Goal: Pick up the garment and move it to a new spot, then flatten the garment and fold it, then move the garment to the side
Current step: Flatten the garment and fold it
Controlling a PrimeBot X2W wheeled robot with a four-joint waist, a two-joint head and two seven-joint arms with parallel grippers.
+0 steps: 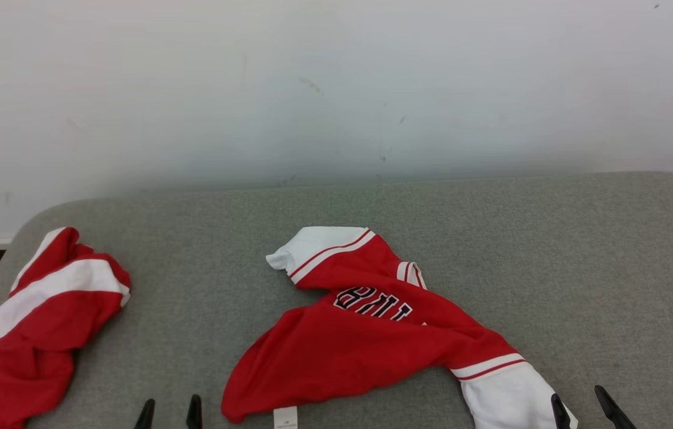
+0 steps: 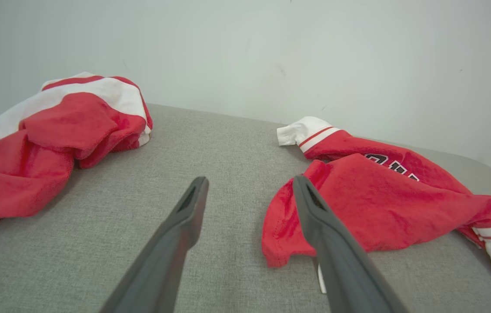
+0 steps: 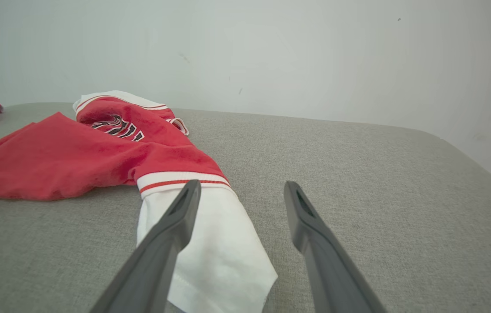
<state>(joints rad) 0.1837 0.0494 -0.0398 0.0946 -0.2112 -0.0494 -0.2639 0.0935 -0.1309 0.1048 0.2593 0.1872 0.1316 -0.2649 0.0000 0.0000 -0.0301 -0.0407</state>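
Grey table (image 1: 551, 238) bears the crumpled red garment (image 1: 360, 351) — left fingers (image 1: 194, 412) and right fingers (image 1: 609, 406) spread apart, empty.

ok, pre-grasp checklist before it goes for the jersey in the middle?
1. Left pincer open, holding nothing: ok.
2. Right pincer open, holding nothing: ok.
3. Jersey flat on the grey table: not ok, crumpled, lettering partly folded under.
4. Graspable edges near: ok, red hem by the left pincer, white sleeve by the right.
5. Right pincer off the sleeve: cannot tell, one finger overlaps it in the wrist view.
6. Second red-and-white garment apart from jersey: ok, grey gap between.
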